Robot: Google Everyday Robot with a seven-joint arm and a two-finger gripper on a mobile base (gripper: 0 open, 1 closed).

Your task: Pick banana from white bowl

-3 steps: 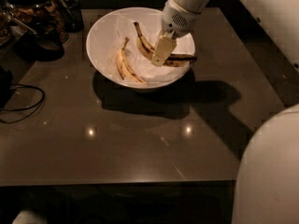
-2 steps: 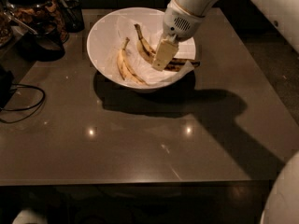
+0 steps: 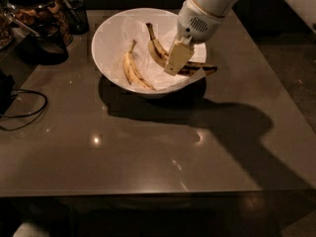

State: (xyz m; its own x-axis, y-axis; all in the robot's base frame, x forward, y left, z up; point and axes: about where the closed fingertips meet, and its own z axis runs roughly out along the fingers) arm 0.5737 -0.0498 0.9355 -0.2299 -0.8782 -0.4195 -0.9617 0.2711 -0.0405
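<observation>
The white bowl, lined with crumpled paper, stands at the back middle of the dark table. The banana, long, curved and brown-spotted, lies in the bowl's right half with its dark end reaching over the right rim. A paler, cleaner banana lies to its left in the bowl. My gripper reaches down from the upper right into the bowl and sits right over the spotted banana's middle, hiding that part.
A glass jar of snacks and a dark container stand at the back left, with a dark pot beside them. A black cable loops on the left. The table's front edge runs below.
My gripper has moved slightly up and to the right, along with the spotted banana. The white robot body has left the lower right of the view. The paler banana has not moved.
</observation>
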